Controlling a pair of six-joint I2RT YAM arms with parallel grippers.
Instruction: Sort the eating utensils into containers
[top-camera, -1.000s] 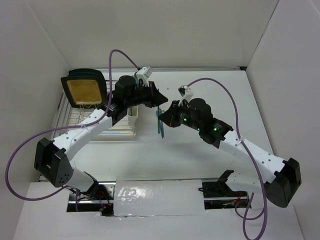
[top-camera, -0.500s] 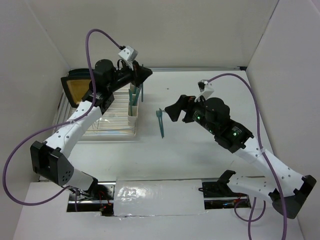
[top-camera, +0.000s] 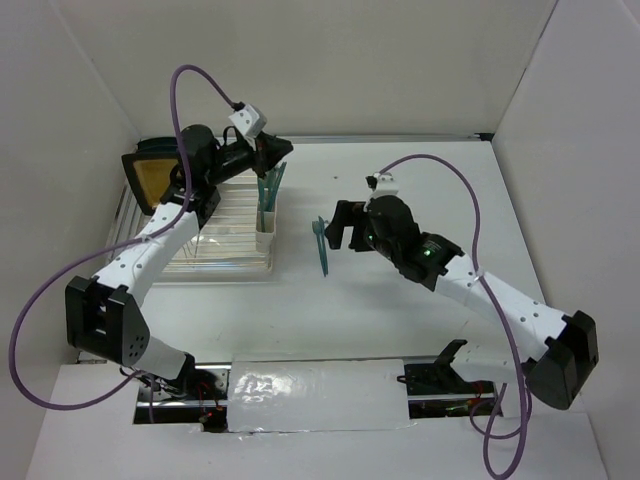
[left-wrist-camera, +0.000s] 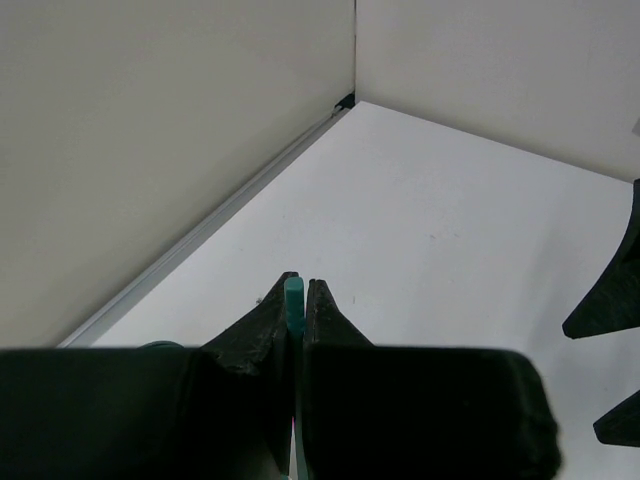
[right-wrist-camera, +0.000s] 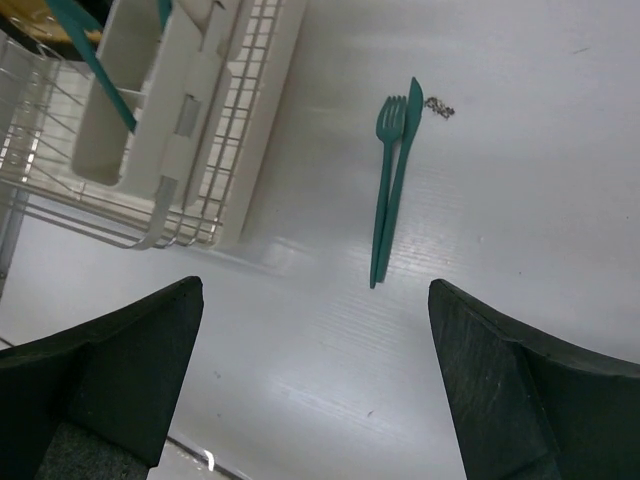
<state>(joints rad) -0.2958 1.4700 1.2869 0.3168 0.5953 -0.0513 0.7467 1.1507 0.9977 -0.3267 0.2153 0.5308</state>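
My left gripper (top-camera: 281, 150) is shut on a teal utensil (left-wrist-camera: 293, 294), whose handle end shows between the fingertips in the left wrist view. It hangs over the cream containers (top-camera: 265, 236) at the rack's right end. Teal utensils (top-camera: 268, 192) stand in the cups, and one handle (right-wrist-camera: 96, 64) leans out of a cup (right-wrist-camera: 112, 130). A teal fork (right-wrist-camera: 384, 190) and a teal knife (right-wrist-camera: 402, 160) lie side by side on the table (top-camera: 321, 247). My right gripper (top-camera: 338, 226) hovers just right of them, open and holding nothing (right-wrist-camera: 312, 300).
The wire dish rack (top-camera: 215, 235) sits at the left, with a black-rimmed yellow plate (top-camera: 160, 177) standing at its far left end. White walls close in the table at the back and on both sides. Purple cables loop over both arms.
The left gripper rose from beside the right one and swung back-left over the containers with a utensil. The right gripper opened, pulled away, then came back beside the fork and knife.
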